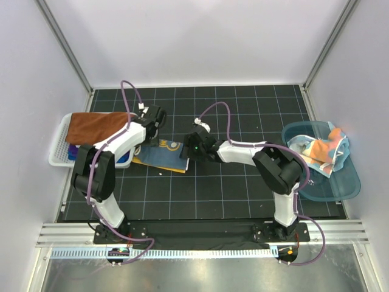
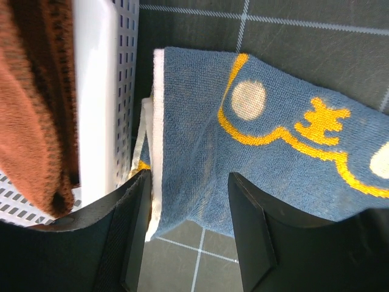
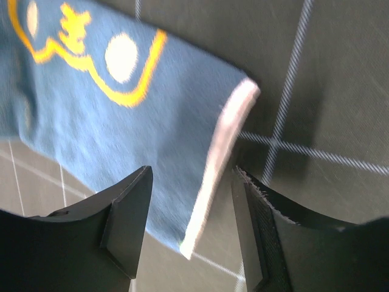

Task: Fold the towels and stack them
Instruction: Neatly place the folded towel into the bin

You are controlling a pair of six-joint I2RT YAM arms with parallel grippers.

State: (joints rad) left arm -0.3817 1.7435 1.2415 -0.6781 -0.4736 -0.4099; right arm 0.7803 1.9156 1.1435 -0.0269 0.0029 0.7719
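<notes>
Beneath the left gripper (image 2: 189,207), jaws parted and empty, lies the blue towel (image 2: 273,182), its left end beside the white basket (image 2: 91,91). The right gripper (image 3: 191,194), likewise released, hovers over the right hem. The towel's long axis runs left-right between them, both arms equally near.

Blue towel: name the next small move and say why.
Probably close the right gripper on the towel's right end, to pull it away from the basket: the left gripper and right gripper stand open over opposite ends of the blue towel, which lies released on the table, seemingly folded.
</notes>
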